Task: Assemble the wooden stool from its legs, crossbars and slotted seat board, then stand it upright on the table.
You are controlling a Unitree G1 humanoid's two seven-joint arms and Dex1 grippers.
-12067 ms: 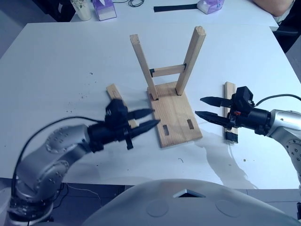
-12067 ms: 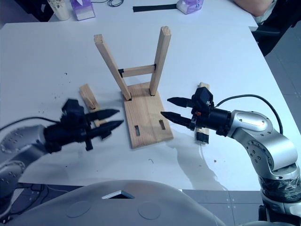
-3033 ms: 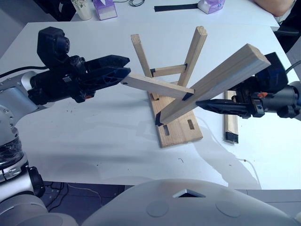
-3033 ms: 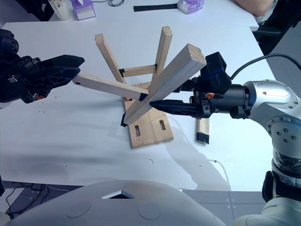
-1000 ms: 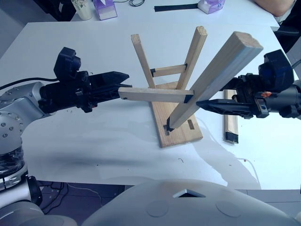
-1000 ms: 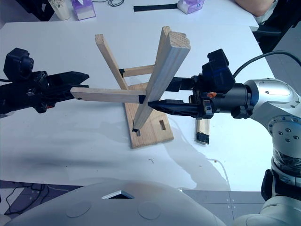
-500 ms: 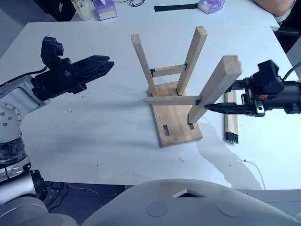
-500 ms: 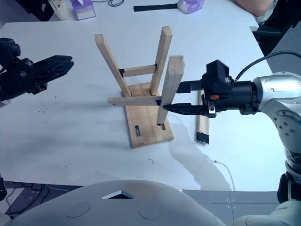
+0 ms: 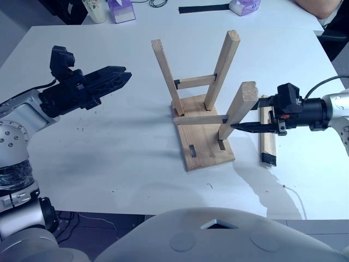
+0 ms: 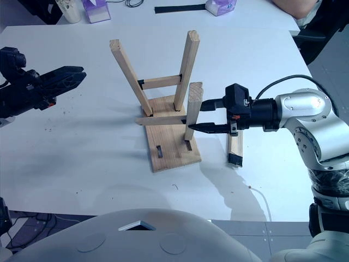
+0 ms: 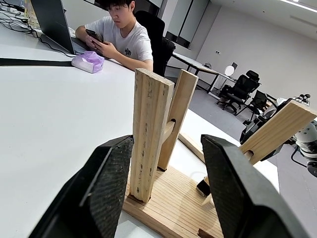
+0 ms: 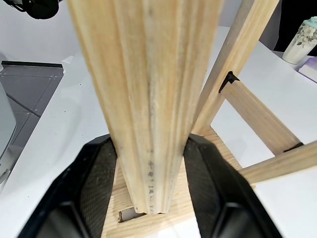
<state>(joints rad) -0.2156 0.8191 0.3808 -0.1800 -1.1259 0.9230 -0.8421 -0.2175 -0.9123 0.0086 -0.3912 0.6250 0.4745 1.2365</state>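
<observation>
The slotted seat board (image 9: 203,135) lies flat on the white table. Two legs (image 9: 166,76) (image 9: 222,68) stand in its far slots, joined by a crossbar (image 9: 195,82). My right gripper (image 9: 240,115) is shut on a third leg (image 9: 238,111), held nearly upright with its foot at the near right slot (image 9: 221,144). A second crossbar (image 9: 197,119) sticks out of that leg toward the far left leg. In the right wrist view the leg (image 12: 148,99) sits between both fingers (image 12: 96,183). My left gripper (image 9: 117,76) hovers open and empty to the left. The near left slot (image 9: 192,148) is empty.
A loose leg (image 9: 266,134) with a black end lies on the table just right of the board, under my right arm. Tissue boxes (image 9: 121,10) (image 9: 244,6), a cup (image 9: 95,10) and a black strip (image 9: 203,9) line the far edge. A thin cable (image 9: 292,191) shadow lies front right.
The left gripper let go of the crossbar about a second ago and drew back left. The right gripper has since lowered the leg, bringing it more upright onto the near right slot.
</observation>
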